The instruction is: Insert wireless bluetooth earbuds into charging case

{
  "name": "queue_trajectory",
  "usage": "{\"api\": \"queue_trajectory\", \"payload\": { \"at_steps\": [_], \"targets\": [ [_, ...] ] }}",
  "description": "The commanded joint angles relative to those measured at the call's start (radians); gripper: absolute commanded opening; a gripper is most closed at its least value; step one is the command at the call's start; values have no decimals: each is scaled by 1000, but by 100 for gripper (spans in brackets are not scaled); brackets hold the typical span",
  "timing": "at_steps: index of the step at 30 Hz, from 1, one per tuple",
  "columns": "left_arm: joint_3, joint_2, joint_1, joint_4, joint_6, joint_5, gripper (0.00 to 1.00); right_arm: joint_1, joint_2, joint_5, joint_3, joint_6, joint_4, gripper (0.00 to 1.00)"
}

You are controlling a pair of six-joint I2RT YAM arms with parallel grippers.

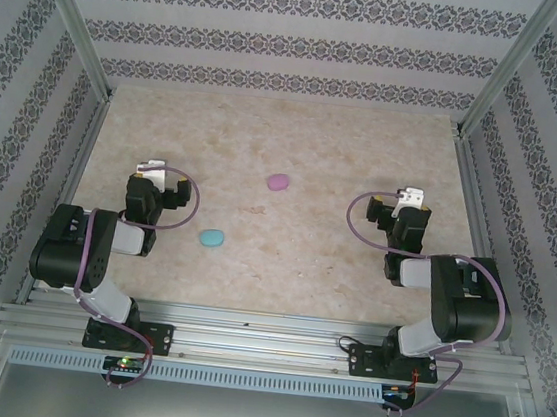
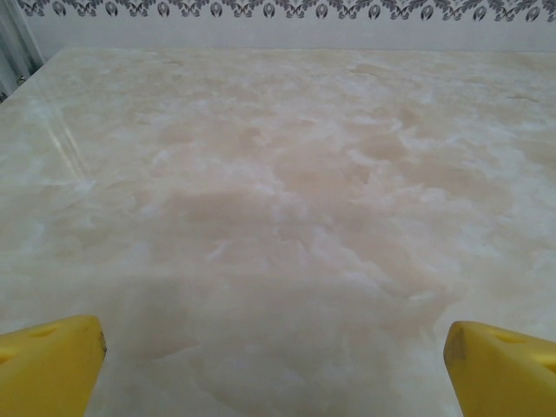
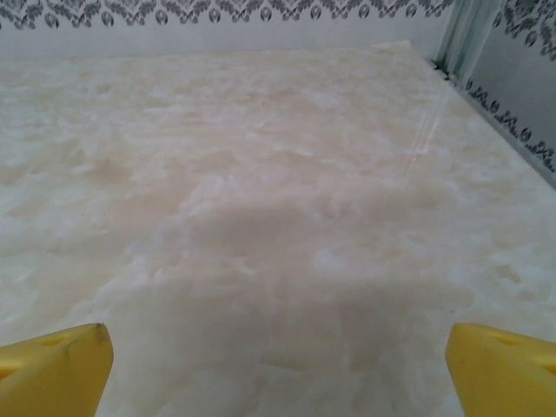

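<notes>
Two oval charging cases lie shut on the marbled table [image 1: 346, 146]: a cyan case [image 1: 212, 238] just right of my left arm, and a pink-purple case [image 1: 278, 181] farther back near the middle. The earbuds are hidden. My left gripper [image 1: 152, 169] hovers left of both cases. Its yellow fingertips [image 2: 52, 365] stand wide apart, open over bare table, in the left wrist view. My right gripper [image 1: 413, 197] sits at the right side, far from the cases. It is open too, yellow fingertips [image 3: 504, 365] spread with nothing between them.
Patterned walls [image 1: 297, 45] close the table in on three sides. Aluminium posts [image 1: 73, 24] rise at the back corners. A metal rail [image 1: 263, 343] carrying both arm bases runs along the near edge.
</notes>
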Motion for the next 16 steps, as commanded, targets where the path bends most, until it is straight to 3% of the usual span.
{"api": "queue_trajectory", "payload": {
  "at_steps": [1, 4, 8, 16],
  "targets": [
    [2, -5, -8, -15, 5, -12, 100, 6, -17, 22, 20, -19, -4, 98],
    [0, -5, -7, -9, 13, 8, 100, 6, -12, 22, 15, -20, 14, 98],
    [8, -5, -7, -29, 55, 122, 100, 8, -11, 24, 18, -25, 11, 98],
    [5, -5, -7, -22, 53, 120, 100, 6, -11, 15, 18, -23, 11, 98]
  ]
}}
